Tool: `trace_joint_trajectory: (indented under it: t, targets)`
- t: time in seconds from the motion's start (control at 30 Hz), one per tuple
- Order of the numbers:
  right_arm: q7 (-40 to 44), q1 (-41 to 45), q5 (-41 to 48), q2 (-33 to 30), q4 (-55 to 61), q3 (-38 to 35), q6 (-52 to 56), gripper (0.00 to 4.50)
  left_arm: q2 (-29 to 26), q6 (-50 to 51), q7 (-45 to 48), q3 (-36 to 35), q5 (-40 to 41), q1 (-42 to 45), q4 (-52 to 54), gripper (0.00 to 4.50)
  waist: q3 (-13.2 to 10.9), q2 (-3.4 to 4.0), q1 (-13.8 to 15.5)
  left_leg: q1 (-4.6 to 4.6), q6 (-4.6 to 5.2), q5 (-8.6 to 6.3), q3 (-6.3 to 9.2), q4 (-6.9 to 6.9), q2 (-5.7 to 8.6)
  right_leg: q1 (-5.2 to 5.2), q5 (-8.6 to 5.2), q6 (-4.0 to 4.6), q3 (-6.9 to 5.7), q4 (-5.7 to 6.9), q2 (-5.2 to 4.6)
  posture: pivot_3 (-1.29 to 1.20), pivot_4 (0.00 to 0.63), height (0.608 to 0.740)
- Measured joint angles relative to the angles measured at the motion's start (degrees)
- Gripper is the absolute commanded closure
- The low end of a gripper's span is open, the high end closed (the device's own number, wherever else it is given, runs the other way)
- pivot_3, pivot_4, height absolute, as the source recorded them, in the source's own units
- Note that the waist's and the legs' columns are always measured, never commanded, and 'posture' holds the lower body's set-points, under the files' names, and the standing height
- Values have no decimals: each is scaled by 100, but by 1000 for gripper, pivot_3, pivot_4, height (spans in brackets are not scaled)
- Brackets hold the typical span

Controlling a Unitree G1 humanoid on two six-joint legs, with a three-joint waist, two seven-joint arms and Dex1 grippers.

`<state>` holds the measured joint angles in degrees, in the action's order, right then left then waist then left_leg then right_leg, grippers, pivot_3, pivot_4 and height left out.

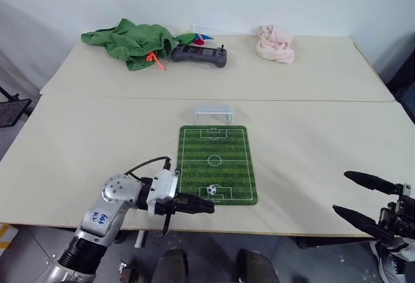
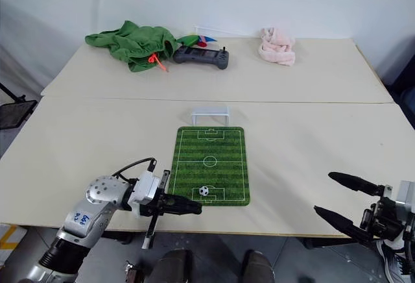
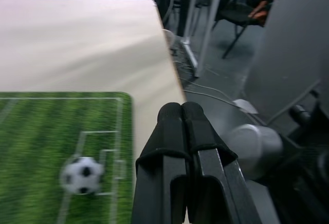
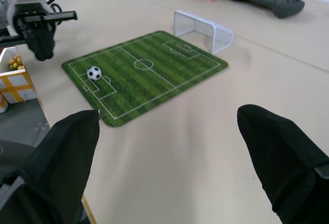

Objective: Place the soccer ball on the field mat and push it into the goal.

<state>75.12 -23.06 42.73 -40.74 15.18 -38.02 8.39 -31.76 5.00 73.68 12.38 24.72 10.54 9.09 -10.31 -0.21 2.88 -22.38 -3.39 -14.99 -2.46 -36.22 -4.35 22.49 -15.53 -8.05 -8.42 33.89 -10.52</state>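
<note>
Green mat (image 1: pixel 214 163) holds the ball (image 1: pixel 211 190) lower centre; my left claw (image 3: pixel 181 112) is closed beside it, my right claw (image 4: pixel 167 126) spread empty; my left wrist view alone shows floor cables.

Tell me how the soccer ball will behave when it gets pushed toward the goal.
The soccer ball is round and tiny, so it will probably roll at a light touch. The field mat looks flat, so it may overshoot or veer past the narrow goal.

Blue handwritten marks sit on the left arm's (image 1: pixel 104 215) grey casing, something like "6A6", though I can't read them for certain; nothing else here carries legible writing
</note>
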Motion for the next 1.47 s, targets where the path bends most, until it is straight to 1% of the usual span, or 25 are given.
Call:
trace_joint_trajectory:
  t: [0.13, 0.23, 0.4, 0.5, 0.6, 0.7, 0.77, 0.83, 0.93, 1.03, 1.17, 1.37, 1.47]
  targets:
    - [-119, -94, -5, 53, 82, 3, 2, 0, 31, -50, -97, 111, -280, 41, -194, 4481, 1, 1, 1, 0, 1, -1, -1, -2, -1, 0, 0, 1, 1, -1, 1, 0, 150, 740]
    - [-227, -128, -7, 85, 166, 16, 14, 0, 258, -90, -341, 247, -620, 202, -592, 4481, 0, 0, 3, -1, 2, -2, -1, -2, -2, 1, 0, 2, 1, -1, 1, 0, 150, 740]
    - [-355, -191, -8, 90, 282, 19, 33, 0, 612, -351, -801, 347, -1199, 838, -1450, 4481, 1, 1, 16, -1, 2, -1, -2, -2, -1, 0, 1, 1, 1, -2, 1, 0, 150, 740]
    - [-447, -190, -11, 92, 296, 31, 38, 0, 945, -438, -1275, 322, -1456, 1323, -1994, 4481, 0, 0, 19, 0, 1, -1, -2, -5, -1, -1, 2, 0, 1, -1, 2, 0, 150, 740]
    - [-609, -95, -11, 103, 360, 47, 39, 0, 1277, -242, -2025, 32, -1583, 1795, -2512, 4481, -3, -5, 16, -1, 2, -1, -2, -7, -1, -1, 5, -3, 1, 0, 2, 0, 150, 740]
    - [-712, -46, -12, 103, 379, 62, 39, 0, 1341, -175, -2538, -274, -1615, 2069, -2639, 4481, -3, -6, -25, 1, -12, 7, -3, 0, -1, 1, 5, -3, 1, 1, 2, 0, 150, 740]
    - [-735, 23, -18, 103, 357, 110, 38, 0, 1376, -53, -2675, -392, -1600, 2088, -2666, 4481, -3, -6, -28, 2, -17, 9, -6, 1, -1, 1, 5, -3, 2, 1, 2, 0, 150, 740]
    - [-753, 111, -64, 103, 334, 181, 37, 0, 1382, 22, -2654, -422, -1559, 2069, -2673, 4481, -4, -7, -25, 1, -17, 10, -7, -1, -1, 1, 5, -4, 2, 1, 2, 0, 150, 740]
    - [-793, 420, -116, 99, 196, 304, 35, 0, 1353, 156, -2297, -475, -1256, 1987, -2530, 4481, -4, -7, -33, 1, -17, 10, -10, -4, -2, 2, 6, -5, 6, 3, 3, 0, 150, 740]
    - [-764, 983, -108, 89, -129, 417, 12, 0, 1066, 194, -1888, -562, -1010, 1796, -2253, 4481, -3, -6, -76, 6, -18, 10, -18, -4, -4, 5, 7, -3, 14, 7, 4, 0, 150, 740]
    - [-574, 1467, -166, 8, -627, 616, -80, 0, 715, 279, -1401, -835, -702, 1670, -2271, 4481, -4, -7, -130, 7, -19, 10, -18, -2, -8, 6, 7, -3, 14, 9, 9, 0, 150, 740]
    - [-431, 2185, -452, -177, -1263, 984, -101, 0, 453, -20, -966, -1068, -603, 1648, -2431, 4481, -4, -7, -147, 8, -19, 10, -30, -6, -9, 10, 9, -5, 23, 13, 9, 0, 150, 740]
    - [-329, 2474, -540, -257, -1480, 1093, -102, 0, 309, -163, -918, -1359, -568, 1637, -2564, 4481, -4, -7, -157, 9, -21, 11, -36, -4, -16, 13, 9, -4, 27, 14, 16, 0, 150, 740]
